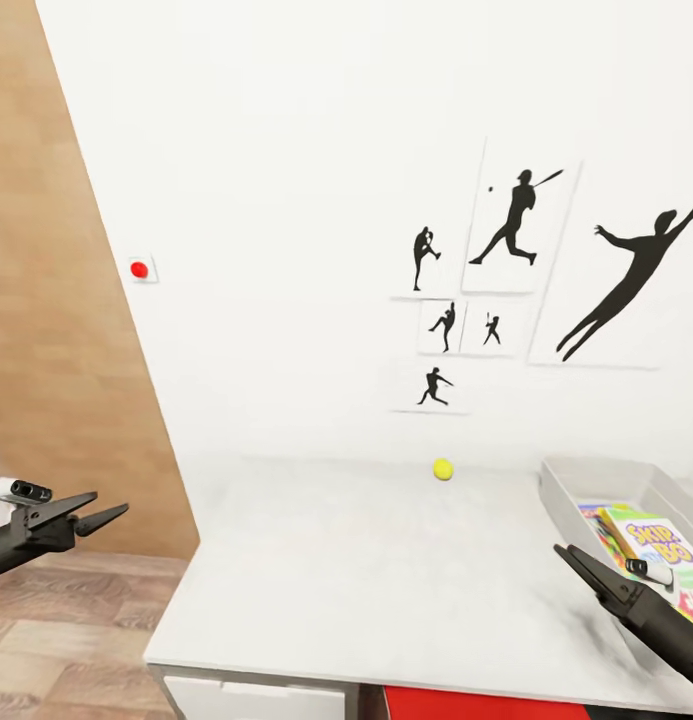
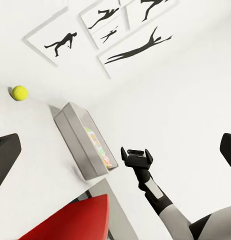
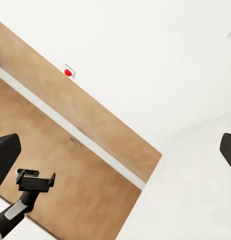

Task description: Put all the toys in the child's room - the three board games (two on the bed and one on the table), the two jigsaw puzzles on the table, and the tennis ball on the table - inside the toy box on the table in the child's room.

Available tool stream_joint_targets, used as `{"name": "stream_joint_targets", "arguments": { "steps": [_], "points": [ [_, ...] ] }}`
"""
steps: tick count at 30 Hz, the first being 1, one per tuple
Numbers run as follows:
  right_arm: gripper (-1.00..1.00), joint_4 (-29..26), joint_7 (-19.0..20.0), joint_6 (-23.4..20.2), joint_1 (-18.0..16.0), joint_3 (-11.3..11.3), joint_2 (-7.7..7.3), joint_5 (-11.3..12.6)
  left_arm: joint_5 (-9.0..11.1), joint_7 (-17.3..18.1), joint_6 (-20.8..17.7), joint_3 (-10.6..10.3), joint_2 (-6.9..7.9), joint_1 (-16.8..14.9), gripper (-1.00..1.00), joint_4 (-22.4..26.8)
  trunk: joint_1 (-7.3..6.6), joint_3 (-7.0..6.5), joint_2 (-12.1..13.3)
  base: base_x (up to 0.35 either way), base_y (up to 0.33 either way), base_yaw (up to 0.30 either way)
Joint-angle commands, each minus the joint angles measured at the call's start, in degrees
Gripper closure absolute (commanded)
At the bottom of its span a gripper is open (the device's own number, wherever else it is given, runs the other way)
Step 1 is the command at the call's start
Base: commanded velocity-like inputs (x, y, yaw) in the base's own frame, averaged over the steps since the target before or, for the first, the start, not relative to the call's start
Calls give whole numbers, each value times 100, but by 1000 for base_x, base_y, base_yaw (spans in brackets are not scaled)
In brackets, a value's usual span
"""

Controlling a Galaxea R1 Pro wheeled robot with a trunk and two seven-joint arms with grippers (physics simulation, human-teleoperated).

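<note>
**Both end effectors idle at the table, ball loose by the wall**

While I face the white wall with the black sports silhouette pictures (image 1: 516, 270), my left end effector (image 1: 104, 510) hangs out past the table's (image 1: 366, 570) left edge, over the wood-plank floor (image 1: 56, 630). Its two fingers stand apart, nothing between them. My right end effector (image 1: 576, 562) sits low over the table's right part, just beside the toy box (image 1: 586, 480); its fingers run so close together in the head view that I cannot tell whether they are parted or closed.

The tennis ball (image 1: 443, 468) rests on the table at the foot of the wall, apart from the toy box and to its left. The left wrist view also shows the ball (image 2: 19, 92) on the tabletop, clear of the grey bin.

Inside the toy box: a yellow-red-green board game (image 1: 651, 545) lies flat with other colourful print under it.

A red dot (image 1: 139, 268) is on the wall, upper left. Red chair (image 1: 466, 705) at the table's near edge.
</note>
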State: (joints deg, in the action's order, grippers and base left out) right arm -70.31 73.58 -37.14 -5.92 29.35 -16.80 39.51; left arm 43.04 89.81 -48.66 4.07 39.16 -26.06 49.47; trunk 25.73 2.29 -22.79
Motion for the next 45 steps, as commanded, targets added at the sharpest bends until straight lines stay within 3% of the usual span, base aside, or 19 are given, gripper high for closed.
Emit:
{"name": "stream_joint_targets", "arguments": {
  "steps": [1, 21, 45],
  "points": [
    [-100, 0, 7, -49, -5, 1, 0, 21, 3, 19, -58, -3, 3, -4, -100, 1, 5, 12, -13, 103, -9, -51],
    [-100, 0, 15, -37, -5, 1, 10, 13, 3, 19, -79, 13, 1, -4, -100, 1, 5, 7, -13, 132, 4, -6],
    [-100, 0, -10, -177, -7, 3, -3, 1, 2, 19, -63, 14, 1, -4, -100, 1, 5, 7, -13, 10, 3, 0]
  ]
}}
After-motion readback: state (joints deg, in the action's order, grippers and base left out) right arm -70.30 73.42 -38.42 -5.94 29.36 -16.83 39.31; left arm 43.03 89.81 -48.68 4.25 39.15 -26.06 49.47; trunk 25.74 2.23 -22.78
